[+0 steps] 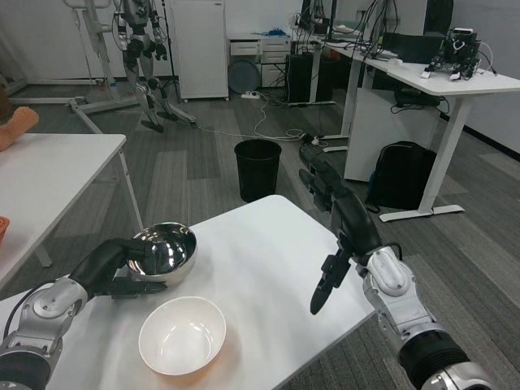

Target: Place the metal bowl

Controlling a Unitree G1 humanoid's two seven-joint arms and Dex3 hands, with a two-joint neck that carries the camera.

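1. We see two silver forearms: the left one (50,307) beside the white table's (268,244) near-left edge, the right one (396,291) off its right edge.
2. Each ends in a black many-fingered hand: left hand (114,264), right hand (335,213).
3. A black band rings the right forearm's lower end.

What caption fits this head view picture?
Left hand holds the metal bowl beside a white bowl; right hand open.
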